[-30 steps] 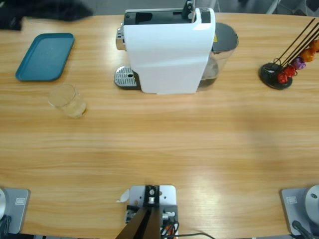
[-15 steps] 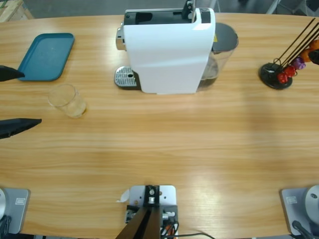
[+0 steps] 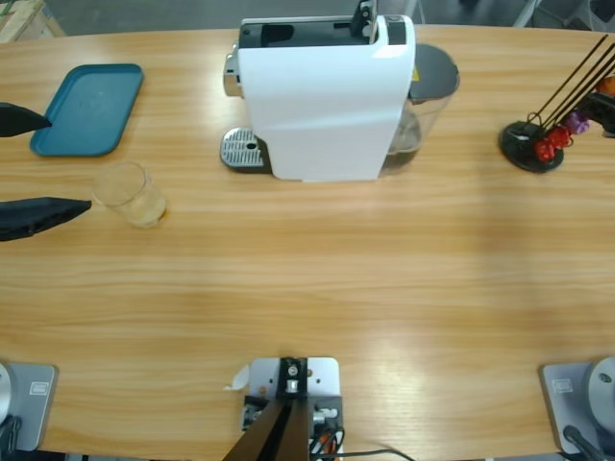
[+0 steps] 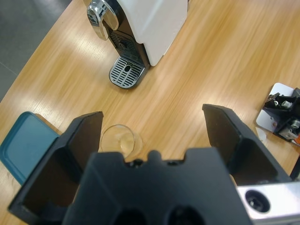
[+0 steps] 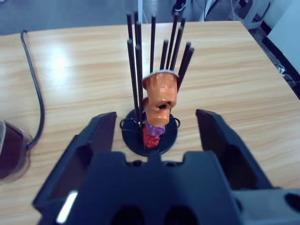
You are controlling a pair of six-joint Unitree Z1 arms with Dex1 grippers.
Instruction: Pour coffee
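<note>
A clear glass [image 3: 130, 192] stands on the table in front of and to the left of the white coffee machine [image 3: 322, 96]. My left gripper [image 3: 69, 161] comes in from the left edge, open, its near jaw tip just left of the glass. In the left wrist view the glass [image 4: 121, 139] sits low between the open jaws of the left gripper [image 4: 152, 115], looking empty. The coffee is out of view. My right gripper [image 5: 155, 116] is open and faces the capsule rack [image 5: 150, 136]. Only a dark bit of it [image 3: 606, 104] shows at the right edge.
A teal tray [image 3: 88, 108] lies at the far left, behind the glass. The machine's metal drip tray [image 3: 242, 149] sticks out on its left side, and a water tank [image 3: 425, 96] on its right. The rack [image 3: 533, 144] holds orange, purple and red capsules.
The left gripper has come in from the left edge and moved right and toward the back, closing on the glass. A dark part of the right gripper has appeared by the capsule rack.
</note>
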